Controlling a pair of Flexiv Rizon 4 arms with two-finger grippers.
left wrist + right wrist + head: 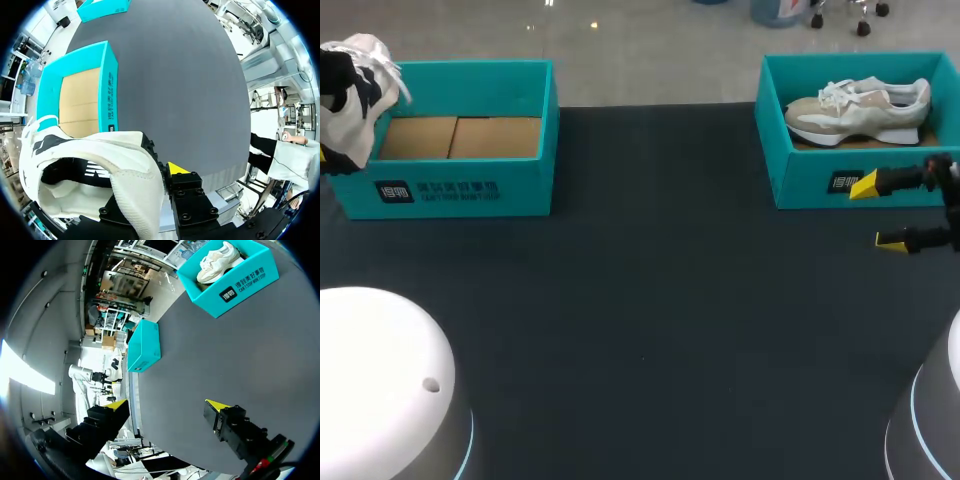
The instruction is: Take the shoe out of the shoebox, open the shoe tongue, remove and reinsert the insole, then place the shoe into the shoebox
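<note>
Pinching white-and-black shoe (90,155) in left gripper (152,174) at far left beside left shoebox (460,185); holding right gripper (876,212) spread near right shoebox (810,180).

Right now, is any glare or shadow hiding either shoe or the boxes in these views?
Head view: even light, no glare on the dark table; the beige shoe shows plainly in its box. Left wrist view: the white shoe fills the foreground, its inside dark. Right wrist view: that box is brightly lit.
</note>
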